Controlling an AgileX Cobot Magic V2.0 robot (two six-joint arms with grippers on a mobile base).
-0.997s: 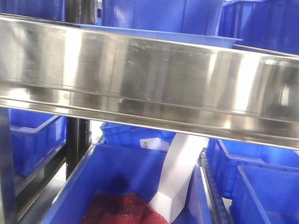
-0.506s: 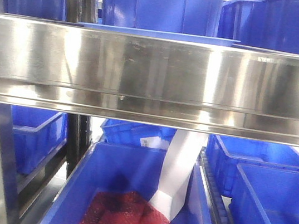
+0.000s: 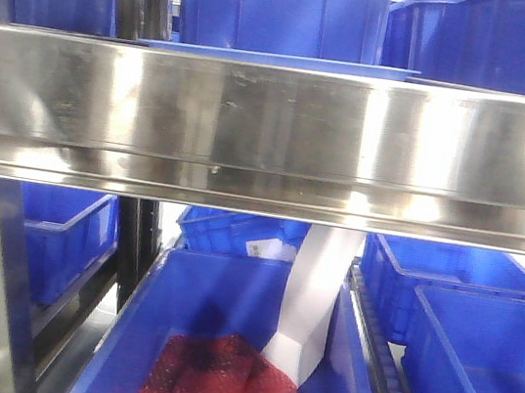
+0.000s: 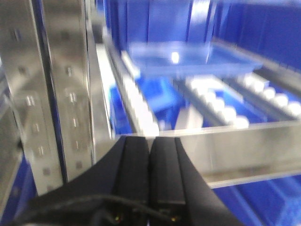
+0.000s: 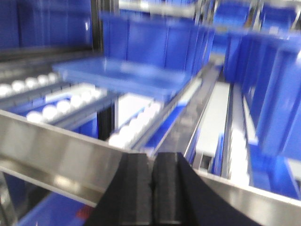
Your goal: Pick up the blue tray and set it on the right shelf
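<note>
Blue tray (image 5: 120, 75) on rollers behind right shelf (image 3: 272, 134) front rail. Left gripper (image 4: 150, 162), right gripper (image 5: 151, 181): jaws closed, empty, short of rail. Tray likely light, stiff, slippery; pinch flared rim.

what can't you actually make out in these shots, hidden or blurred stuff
- Front view: the steel front rail of the right shelf hides nearly all of the blue tray; only a thin edge shows above it.
- Left wrist view: motion blur smears the tray and rollers, so what the tray holds is unreadable.
- Right wrist view: blurred too; the tray's underside contact is unclear.
- Left gripper and right gripper: bodies cut off by the bottom edge.
</note>
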